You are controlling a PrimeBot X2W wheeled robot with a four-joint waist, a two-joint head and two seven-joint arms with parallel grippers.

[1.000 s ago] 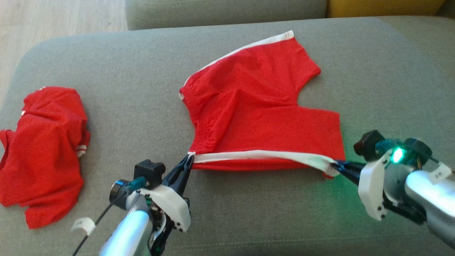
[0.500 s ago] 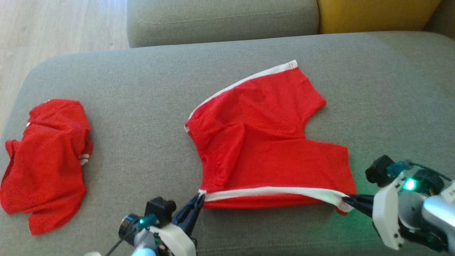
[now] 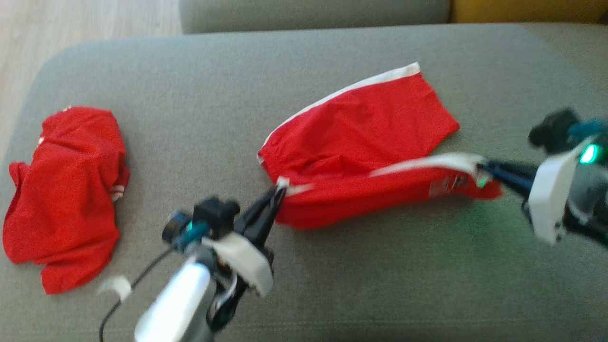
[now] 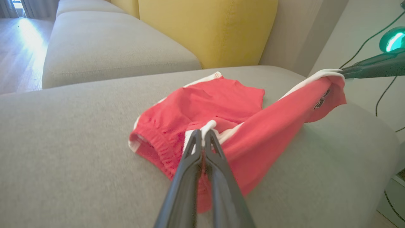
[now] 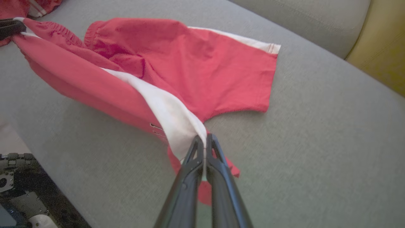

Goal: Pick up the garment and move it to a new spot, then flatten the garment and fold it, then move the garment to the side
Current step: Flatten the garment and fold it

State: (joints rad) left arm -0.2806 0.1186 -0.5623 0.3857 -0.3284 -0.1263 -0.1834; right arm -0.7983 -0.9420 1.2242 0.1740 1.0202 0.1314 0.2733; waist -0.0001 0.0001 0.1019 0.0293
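The garment point(image 3: 365, 128) is a pair of red shorts with white side stripes, lying on the grey sofa cushion point(image 3: 332, 285). My left gripper point(image 3: 280, 187) is shut on the waistband corner of its near leg. My right gripper point(image 3: 482, 168) is shut on the white-striped hem at the other end of that leg. The near leg hangs lifted between the two grippers on the near side of the far leg, which still lies flat. In the left wrist view the garment point(image 4: 202, 104) bunches at my left gripper point(image 4: 203, 134). In the right wrist view the white stripe point(image 5: 164, 110) runs into my right gripper point(image 5: 205, 139).
A second red garment point(image 3: 66, 190) lies crumpled at the cushion's left end. Another grey cushion point(image 3: 308, 12) and a yellow cushion point(image 4: 205, 28) stand behind. Wooden floor point(image 3: 71, 23) shows at the far left. Cushion edge and dark hardware point(image 5: 19, 177) lie near the right arm.
Both grippers have lifted the near leg off the cushion and carried it a little away from me, toward the far leg. The head camera has also shifted.
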